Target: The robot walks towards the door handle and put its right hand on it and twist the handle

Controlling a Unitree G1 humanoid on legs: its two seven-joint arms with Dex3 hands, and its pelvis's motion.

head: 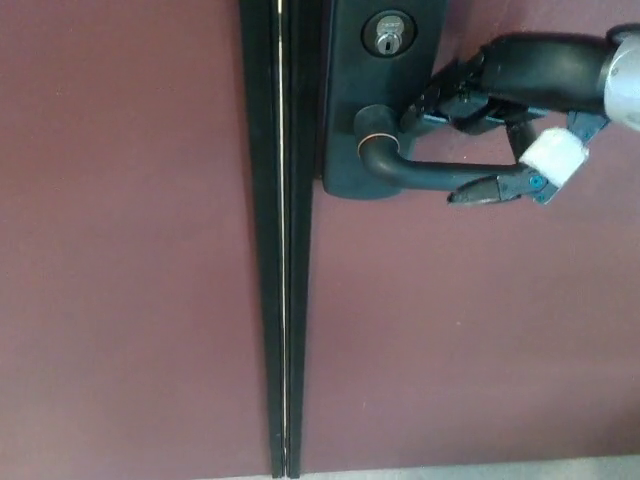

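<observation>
The dark lever door handle (415, 172) sticks out to the right from a black backplate (343, 110) on the maroon door. My right hand (505, 85) comes in from the upper right. Its two fingers (450, 100) hover just above the lever, with a strip of door showing between them and it. The thumb (490, 188), with a white wrap at its base, lies at the lever's free end, level with it or slightly under. The hand brackets the lever loosely and looks open, not clamped. My left hand does not show.
A silver keyhole (387, 36) sits in the backplate above the handle. A black vertical strip (280, 250) with a thin bright seam runs down the door's edge left of the plate. A pale sliver of floor (500, 470) shows at the bottom.
</observation>
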